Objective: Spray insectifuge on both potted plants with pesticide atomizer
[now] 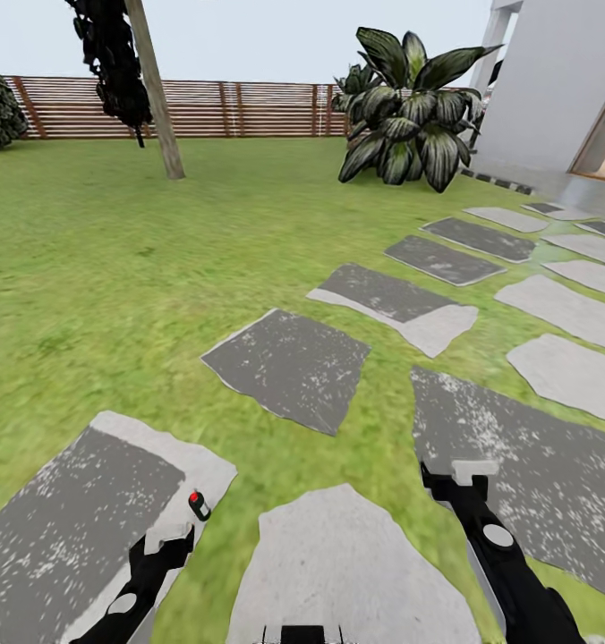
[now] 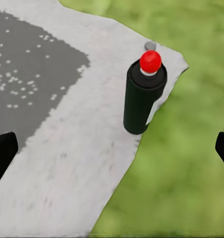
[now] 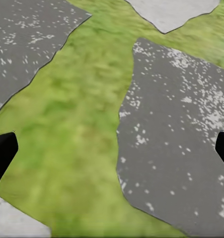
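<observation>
Dark-green pesticide atomizer point(image 2: 144, 96), red-capped, stands upright at the stepping stone point(image 2: 82, 148) edge by grass. Left gripper point(image 1: 164, 538) fingers spread wide, right gripper point(image 1: 459, 472) likewise. Risk: a clumsy approach topples it.

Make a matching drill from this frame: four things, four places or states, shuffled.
Things:
1. pesticide atomizer
2. left hand
3. striped-leaf shrub
4. wooden fence

Places or states:
A. far end of the lawn
B. open, just short of the bottle
C. upright at a stepping stone's edge
D. beside the building wall

Pairs: 1-C, 2-B, 3-D, 4-A
</observation>
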You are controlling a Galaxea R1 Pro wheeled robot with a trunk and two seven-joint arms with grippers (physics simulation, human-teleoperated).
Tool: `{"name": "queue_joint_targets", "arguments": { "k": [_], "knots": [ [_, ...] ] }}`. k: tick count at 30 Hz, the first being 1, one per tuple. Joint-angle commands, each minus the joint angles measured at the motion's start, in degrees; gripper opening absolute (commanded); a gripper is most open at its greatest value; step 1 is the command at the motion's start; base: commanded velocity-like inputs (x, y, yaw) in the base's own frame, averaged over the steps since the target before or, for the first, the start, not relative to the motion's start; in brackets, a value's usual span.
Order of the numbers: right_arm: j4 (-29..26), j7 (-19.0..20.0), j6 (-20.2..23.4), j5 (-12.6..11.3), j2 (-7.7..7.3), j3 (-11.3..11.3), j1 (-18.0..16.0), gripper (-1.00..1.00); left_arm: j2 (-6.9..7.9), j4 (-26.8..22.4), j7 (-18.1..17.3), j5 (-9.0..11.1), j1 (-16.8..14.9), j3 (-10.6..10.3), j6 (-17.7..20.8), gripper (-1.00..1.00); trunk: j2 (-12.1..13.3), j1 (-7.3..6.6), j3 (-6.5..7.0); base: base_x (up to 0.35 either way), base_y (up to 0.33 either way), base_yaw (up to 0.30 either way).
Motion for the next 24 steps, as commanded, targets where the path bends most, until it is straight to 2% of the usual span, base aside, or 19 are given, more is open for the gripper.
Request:
{"name": "queue_joint_targets", "arguments": {
  "k": [1,18,20,24],
  "knots": [
    [0.0,0.0,0.0,0.5,0.01,-0.1,0.0,1.0,-0.01,0.0,0.1,0.1,0.0,-0.1,-0.2,1.0,0.0,0.01,-0.36,0.0,0.0,0.0],
    [0.1,0.0,0.0,0.5,0.15,0.1,0.0,1.0,-0.06,0.0,0.1,0.1,0.0,0.0,-0.2,1.0,-0.3,0.45,-5.48,0.0,0.0,0.0],
    [0.1,0.0,0.0,0.5,0.18,0.1,0.0,1.0,-0.06,0.0,0.1,0.2,0.0,0.0,-0.2,1.0,-0.3,0.5,-5.95,0.0,0.0,0.0],
    [0.2,0.0,0.0,0.6,0.25,0.1,0.0,1.0,-0.07,0.0,0.1,0.1,0.0,0.1,-0.2,1.0,-0.3,0.5,-5.98,0.0,0.0,0.0]
  ]
}}
